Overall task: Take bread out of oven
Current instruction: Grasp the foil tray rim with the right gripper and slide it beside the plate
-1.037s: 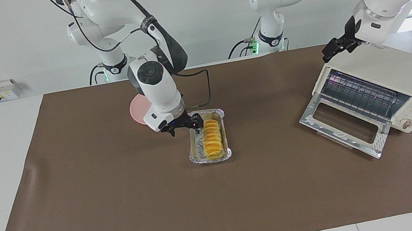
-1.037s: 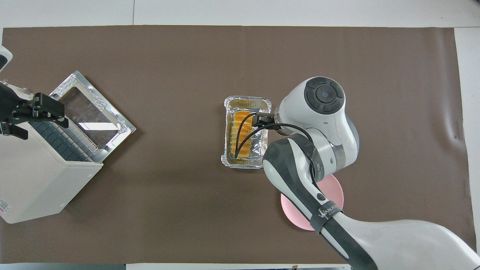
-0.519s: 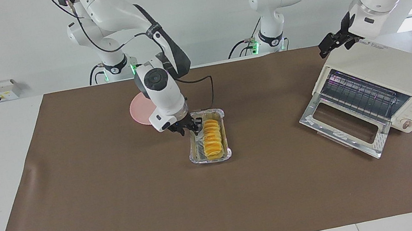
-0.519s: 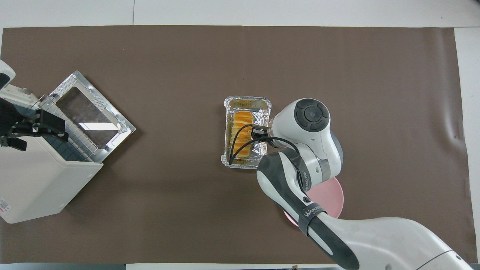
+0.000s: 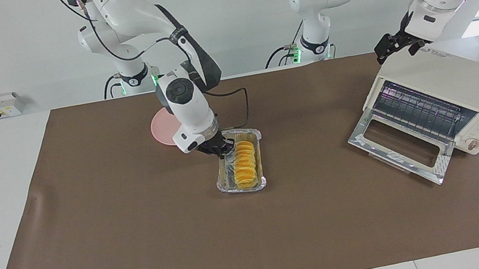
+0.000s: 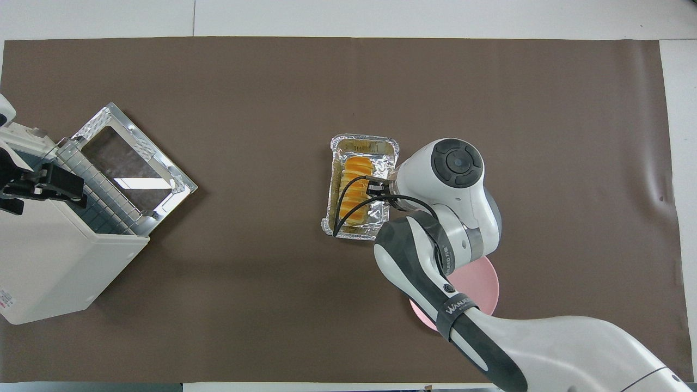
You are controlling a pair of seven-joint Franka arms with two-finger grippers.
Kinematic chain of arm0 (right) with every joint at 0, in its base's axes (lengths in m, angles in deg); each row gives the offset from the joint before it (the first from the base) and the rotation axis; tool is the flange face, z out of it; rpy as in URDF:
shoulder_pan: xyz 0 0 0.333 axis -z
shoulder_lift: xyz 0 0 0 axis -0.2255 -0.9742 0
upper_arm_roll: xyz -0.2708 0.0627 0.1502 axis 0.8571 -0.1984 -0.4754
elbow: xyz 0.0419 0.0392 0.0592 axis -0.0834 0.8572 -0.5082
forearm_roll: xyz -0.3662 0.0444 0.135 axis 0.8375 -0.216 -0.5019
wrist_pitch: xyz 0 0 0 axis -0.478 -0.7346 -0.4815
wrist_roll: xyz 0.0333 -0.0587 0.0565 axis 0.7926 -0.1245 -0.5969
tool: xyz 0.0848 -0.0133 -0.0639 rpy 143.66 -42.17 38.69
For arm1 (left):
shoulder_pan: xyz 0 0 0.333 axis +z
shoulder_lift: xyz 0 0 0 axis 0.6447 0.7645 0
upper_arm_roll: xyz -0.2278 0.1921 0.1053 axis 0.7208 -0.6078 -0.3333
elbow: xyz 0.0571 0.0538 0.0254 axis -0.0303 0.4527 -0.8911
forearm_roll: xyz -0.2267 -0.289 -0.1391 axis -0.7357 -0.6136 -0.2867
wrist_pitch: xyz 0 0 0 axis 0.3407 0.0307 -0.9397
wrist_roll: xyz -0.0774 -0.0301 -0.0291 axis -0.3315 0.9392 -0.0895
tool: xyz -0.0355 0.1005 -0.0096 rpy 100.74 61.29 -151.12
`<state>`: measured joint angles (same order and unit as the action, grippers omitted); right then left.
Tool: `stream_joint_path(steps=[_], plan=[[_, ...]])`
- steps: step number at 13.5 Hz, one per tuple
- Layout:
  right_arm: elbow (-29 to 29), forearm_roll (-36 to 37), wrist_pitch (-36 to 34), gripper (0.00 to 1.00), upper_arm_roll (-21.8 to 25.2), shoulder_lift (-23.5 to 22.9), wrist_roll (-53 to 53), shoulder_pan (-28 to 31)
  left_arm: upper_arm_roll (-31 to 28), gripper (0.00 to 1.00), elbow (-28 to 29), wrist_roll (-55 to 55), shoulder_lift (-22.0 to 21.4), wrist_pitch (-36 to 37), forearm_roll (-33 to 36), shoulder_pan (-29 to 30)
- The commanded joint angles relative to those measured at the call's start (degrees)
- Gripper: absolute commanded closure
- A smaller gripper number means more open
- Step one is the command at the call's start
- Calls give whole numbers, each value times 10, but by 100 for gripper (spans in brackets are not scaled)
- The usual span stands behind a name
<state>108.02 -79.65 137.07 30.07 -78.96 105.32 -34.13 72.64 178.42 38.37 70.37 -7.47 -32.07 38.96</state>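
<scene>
The bread (image 5: 244,163) is a ridged golden-yellow loaf lying in a silver foil tray (image 5: 227,183) at the middle of the table; it also shows in the overhead view (image 6: 355,188). My right gripper (image 5: 222,150) is low at the tray's rim (image 6: 364,142), on the side toward the right arm's end, right against the bread. The cream-white oven (image 5: 463,87) stands at the left arm's end with its glass door (image 5: 399,145) dropped open and its wire rack bare. My left gripper (image 5: 394,45) hangs over the oven's top (image 6: 60,261).
A round pink plate (image 5: 160,127) lies nearer to the robots than the tray, partly under the right arm (image 6: 479,288). A brown mat (image 5: 141,245) covers the table.
My right gripper has come down to the tray's rim beside the bread. The tray has turned and shifted a little. My left gripper has stayed over the oven's top.
</scene>
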Motion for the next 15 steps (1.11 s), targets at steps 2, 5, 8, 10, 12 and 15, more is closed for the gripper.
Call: stream_joint_path(steps=[2, 5, 8, 10, 12, 15], plan=[[-29, -20, -73, 100, -2, 14, -164, 96, 1, 0, -23, 2, -2, -4, 9, -8], [5, -24, -76, 100, -2, 26, -287, 157, 3, 0, -18, 6, -5, -5, 9, -5], [44, -53, -60, 100, -1, 35, -372, 191, 4, 0, -18, 4, -6, -6, 7, -5], [55, -55, -62, 100, -1, 39, -389, 201, 3, 0, -18, 5, -6, -12, 8, -3], [57, -55, -62, 100, -1, 41, -382, 200, 3, 0, -17, 6, -6, -20, 7, -1], [43, -53, -68, 0, -1, 49, -360, 193, 2, 0, -13, 6, -7, -19, 8, -5]])
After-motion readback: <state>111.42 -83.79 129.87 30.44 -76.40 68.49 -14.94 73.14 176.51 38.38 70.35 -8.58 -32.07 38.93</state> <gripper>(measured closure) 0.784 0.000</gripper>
